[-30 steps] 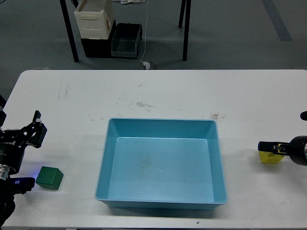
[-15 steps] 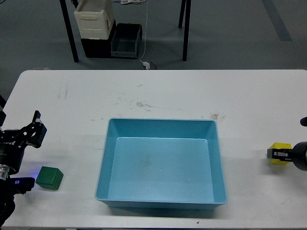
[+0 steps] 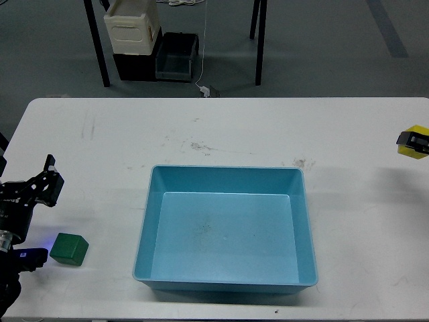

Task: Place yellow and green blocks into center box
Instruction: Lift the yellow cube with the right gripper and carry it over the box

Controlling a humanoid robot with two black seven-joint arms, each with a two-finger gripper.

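The blue box sits at the table's center and holds nothing. A green block lies on the table left of the box. My left gripper is open at the left edge, its lower finger just beside the green block, not holding it. The yellow block is up in the air at the far right edge, held by my right gripper, of which only the dark fingertips show. The block casts a faint shadow on the table below it.
The white table has scuff marks behind the box. Beyond its far edge stand black table legs, a cream crate and dark bins on the floor.
My right gripper has lifted the yellow block off the table, up and toward the right edge. The left gripper and green block have not moved.
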